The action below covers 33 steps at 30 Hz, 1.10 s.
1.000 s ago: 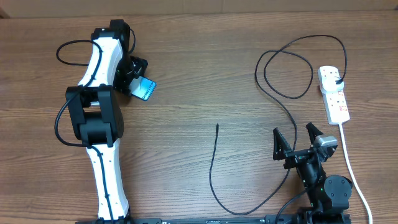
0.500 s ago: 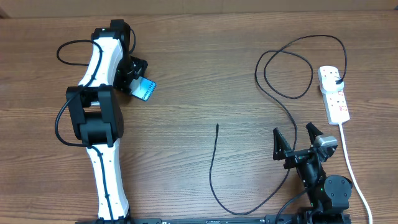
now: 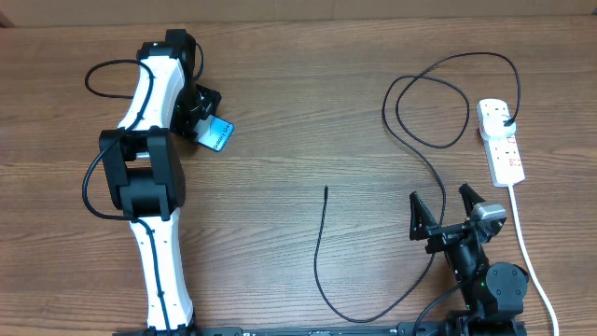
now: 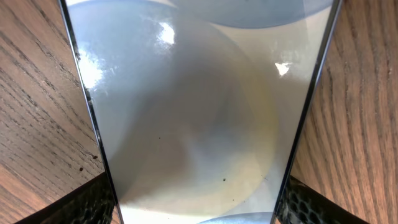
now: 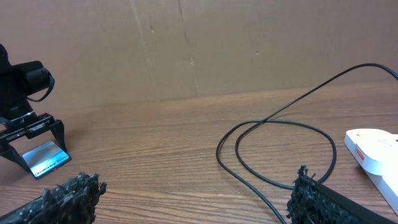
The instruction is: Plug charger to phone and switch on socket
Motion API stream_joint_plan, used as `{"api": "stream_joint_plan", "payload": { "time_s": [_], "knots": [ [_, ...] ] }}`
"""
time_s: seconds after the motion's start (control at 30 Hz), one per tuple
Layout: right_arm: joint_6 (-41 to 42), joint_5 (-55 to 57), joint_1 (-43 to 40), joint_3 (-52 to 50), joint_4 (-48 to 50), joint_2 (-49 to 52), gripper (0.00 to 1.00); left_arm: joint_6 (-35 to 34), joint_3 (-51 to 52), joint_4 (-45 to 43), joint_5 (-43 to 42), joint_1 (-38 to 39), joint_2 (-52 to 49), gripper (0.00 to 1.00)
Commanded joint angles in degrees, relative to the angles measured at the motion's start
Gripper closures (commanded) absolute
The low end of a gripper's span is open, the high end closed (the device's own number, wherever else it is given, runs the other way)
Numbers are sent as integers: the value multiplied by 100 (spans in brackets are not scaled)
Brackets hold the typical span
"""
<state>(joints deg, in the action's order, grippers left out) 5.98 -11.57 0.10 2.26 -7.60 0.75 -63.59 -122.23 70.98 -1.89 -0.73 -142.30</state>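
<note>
Overhead: I see L gripper (image 3: 207, 126) straddling the phone (image 3: 218, 136), far left on table (image 3: 308, 112); can't tell if it's pinching. R gripper (image 3: 446, 207) spread wide beside the charger (image 3: 317, 261) cable; its plug (image 3: 505, 118) sits in the socket (image 3: 501, 149).

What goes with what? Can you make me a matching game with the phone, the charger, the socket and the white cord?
Things:
1. phone
2. charger
3. socket
4. white cord

Descriptions:
A. thick, trails out of the socket's near end
B. between the jaws of the left arm
C. thin and black, lies in loops
D. white with red marks, on the right side

Pairs: 1-B, 2-C, 3-D, 4-A
</note>
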Motion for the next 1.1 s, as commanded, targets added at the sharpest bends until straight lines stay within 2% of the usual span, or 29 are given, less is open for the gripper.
{"api": "stream_joint_plan", "payload": {
  "time_s": [0.0, 0.23, 0.5, 0.77, 0.9, 1.07],
  "knots": [
    [-22, 61, 17, -28, 22, -31, 0, -74, 111, 120, 212, 35, -365, 21],
    [-22, 61, 17, -28, 22, -31, 0, -74, 111, 107, 210, 35, -365, 30],
    [-22, 61, 17, -28, 22, -31, 0, -72, 111, 66, 210, 35, -365, 44],
    [-22, 61, 17, -28, 22, -31, 0, -70, 111, 61, 149, 35, -365, 67],
    [-22, 61, 17, -28, 22, -31, 0, -70, 111, 57, 37, 22, -365, 95],
    [-22, 61, 17, -28, 22, -31, 0, -68, 111, 103, -85, -2, -365, 96]
  ]
}}
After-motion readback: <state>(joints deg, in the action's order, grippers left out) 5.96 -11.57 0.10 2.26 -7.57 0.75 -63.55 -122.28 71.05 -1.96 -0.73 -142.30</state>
